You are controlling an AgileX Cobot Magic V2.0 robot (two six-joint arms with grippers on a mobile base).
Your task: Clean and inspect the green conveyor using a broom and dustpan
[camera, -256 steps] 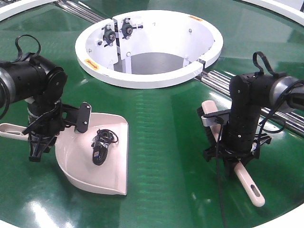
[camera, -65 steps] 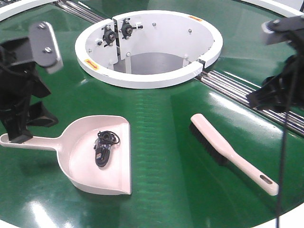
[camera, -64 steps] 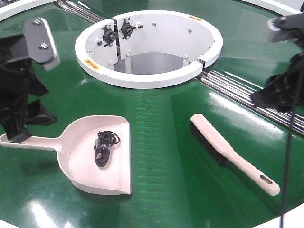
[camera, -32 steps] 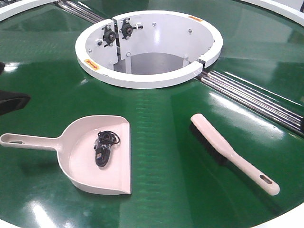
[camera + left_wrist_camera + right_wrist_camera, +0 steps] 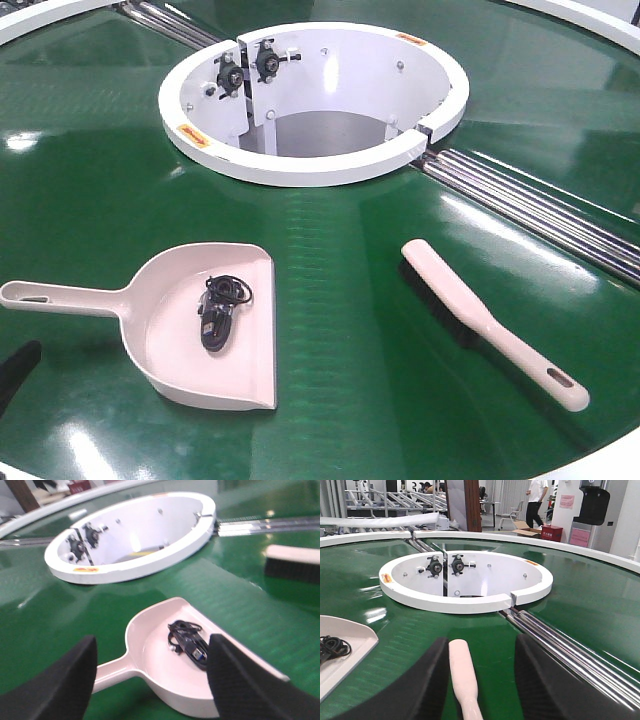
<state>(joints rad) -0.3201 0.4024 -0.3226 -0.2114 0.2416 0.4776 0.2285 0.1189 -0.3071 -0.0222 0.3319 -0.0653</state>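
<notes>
Your left gripper (image 5: 150, 680) is raised with its jaws spread wide — two black fingers (image 5: 55, 685) frame the bottom corners of the left wrist view, nothing between them. Your right gripper (image 5: 480, 685) is likewise parted, its dark rounded fingers (image 5: 545, 680) standing apart and gripping nothing. From the front camera, only a black tip (image 5: 15, 370) of your left arm shows at the lower left edge — the right arm is out of frame.
</notes>
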